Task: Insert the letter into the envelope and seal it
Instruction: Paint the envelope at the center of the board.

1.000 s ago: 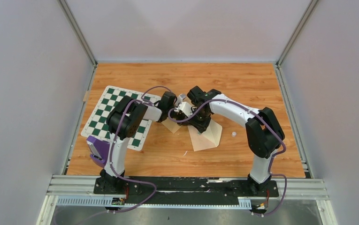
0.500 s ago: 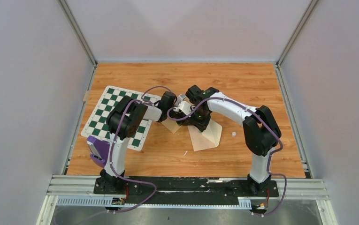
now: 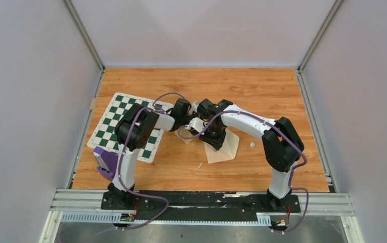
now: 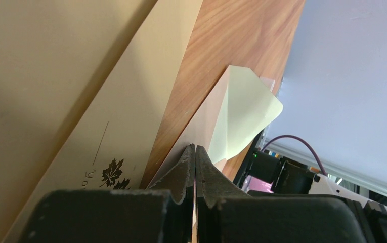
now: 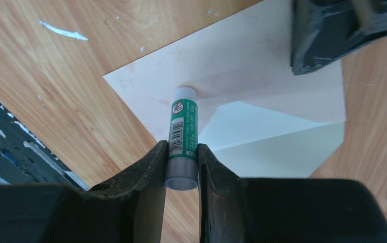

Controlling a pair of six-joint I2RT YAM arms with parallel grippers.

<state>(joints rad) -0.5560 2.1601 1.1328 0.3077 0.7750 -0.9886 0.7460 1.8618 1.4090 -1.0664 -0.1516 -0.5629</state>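
**A:** What is the right gripper (image 5: 181,148) doing?

**B:** Its fingers are clamping a glue stick (image 5: 183,126) with a green label. The white tip is pressing on the envelope (image 5: 262,76) just past the fingertips.

**A:** And the envelope itself?

**B:** It is lying on the table (image 5: 54,76), with one paler folded part showing on its right side in the right wrist view. At its far edge the left gripper (image 4: 195,152) is holding on.

**A:** Holding how?

**B:** Its two fingers are pressing together on the thin white edge of the envelope. A pale corner of the envelope is curling up beyond them.

**A:** Where is the letter (image 4: 105,152)?

**B:** A cream sheet with a printed line and a dark leaf is sitting just left of those fingers in the left wrist view. It is probably the letter, though only a scrap of the print is showing. I cannot tell whether it is touching the envelope.
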